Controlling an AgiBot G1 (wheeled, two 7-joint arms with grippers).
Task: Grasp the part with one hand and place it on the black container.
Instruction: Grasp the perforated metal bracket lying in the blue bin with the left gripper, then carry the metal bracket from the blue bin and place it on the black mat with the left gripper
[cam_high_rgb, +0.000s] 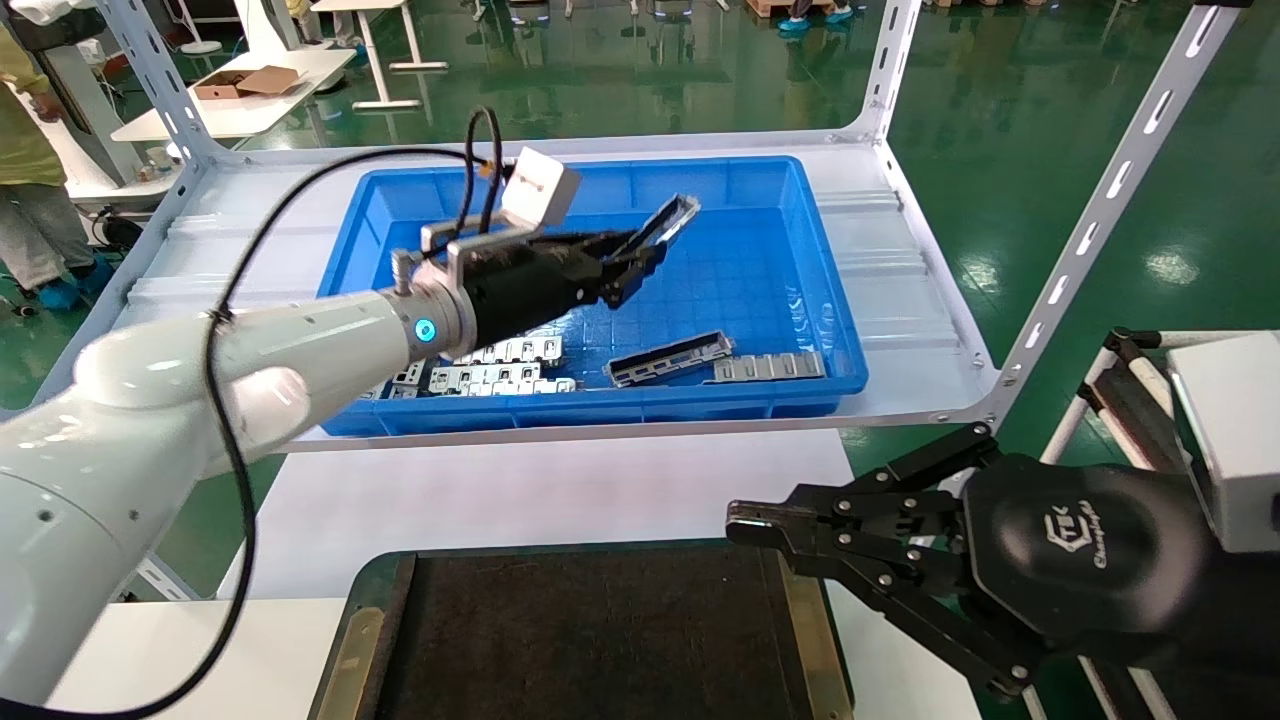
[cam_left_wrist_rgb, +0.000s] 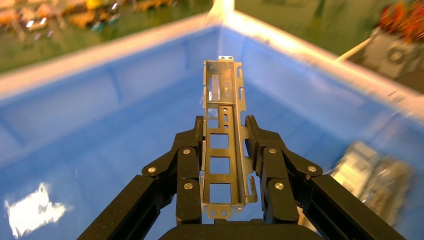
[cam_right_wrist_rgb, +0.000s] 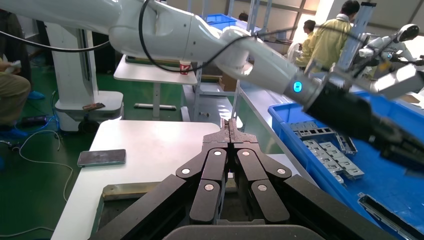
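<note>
The left hand (cam_high_rgb: 640, 262) is clamped on the part (cam_high_rgb: 664, 222), its fingers (cam_left_wrist_rgb: 187, 155) pressing both side walls, holding it in the air above the blue bin (cam_high_rgb: 800, 250). The right hand (cam_high_rgb: 745, 525), fingers pressed together and empty, hangs over the near right corner of the black container (cam_high_rgb: 590, 640) on the table (cam_high_rgb: 520, 500).

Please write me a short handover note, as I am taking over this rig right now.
Left hand: shut on the long grey metal channel part, held in the air above the deep blue plastic bin.
Right hand: shut, empty, parked by the near right corner of the shallow black container with dull gold rims.
Done: part grasped and raised.
Left: carry it to the black container, set it down, release. More parts lie in the bin.
</note>
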